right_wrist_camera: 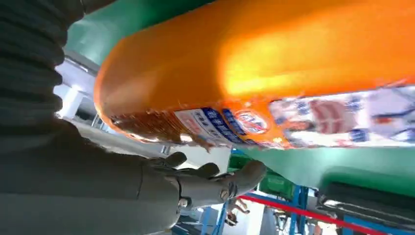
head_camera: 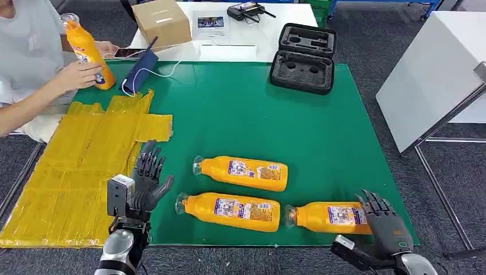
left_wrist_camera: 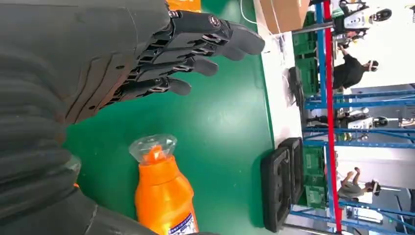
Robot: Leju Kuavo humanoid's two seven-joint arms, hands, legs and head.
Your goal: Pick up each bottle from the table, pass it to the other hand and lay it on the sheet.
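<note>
Right hand [head_camera: 385,224], fingers spread and grasping nothing, sits at the base of the nearest bottle [head_camera: 329,217] lying well right of the yellow sheet [head_camera: 74,172]; left hand [head_camera: 148,180] open beside the sheet; a sideways nudge could roll the bottle off the green table [head_camera: 240,109].

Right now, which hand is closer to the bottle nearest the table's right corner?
Right. The right hand is at that bottle's base end, touching or nearly touching it. The left hand hangs over the sheet's edge, past the other two lying bottles.
</note>
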